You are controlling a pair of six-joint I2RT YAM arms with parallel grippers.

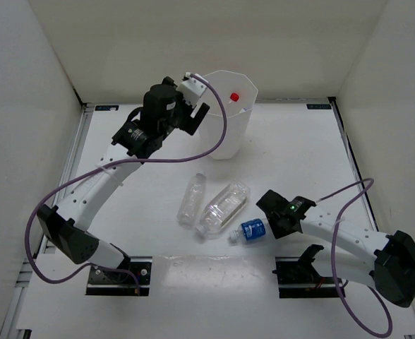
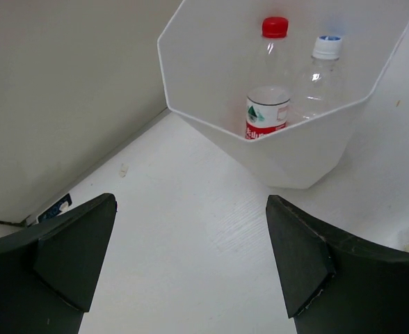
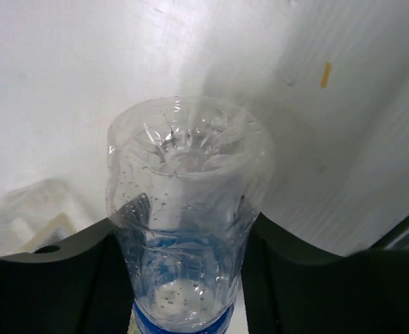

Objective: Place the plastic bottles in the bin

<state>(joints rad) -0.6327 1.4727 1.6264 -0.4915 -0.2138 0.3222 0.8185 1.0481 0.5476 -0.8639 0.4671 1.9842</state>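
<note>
White table (image 1: pixel 299 155), right gripper (image 3: pixel 183 233) clamped on blue-labelled bottle (image 3: pixel 183 174), left gripper (image 2: pixel 190 202) spread wide facing bin (image 2: pixel 309 149), red-capped bottle (image 2: pixel 268 104) inside, plain bottle (image 2: pixel 321 80) beside it clearly visible only from left wrist, slim bottle (image 1: pixel 192 200) and ribbed bottle (image 1: pixel 224 210) lying mid-table, seen whole only overhead

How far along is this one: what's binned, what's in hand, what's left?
Done: the red-labelled bottle and a white-capped clear bottle stand inside the bin. In hand: the right gripper is closed around the blue-labelled bottle, which lies on the table, not yet lifted. Left: the slim clear bottle and the ribbed fatter bottle lie ungripped. The left gripper hangs open and empty near the bin.
</note>
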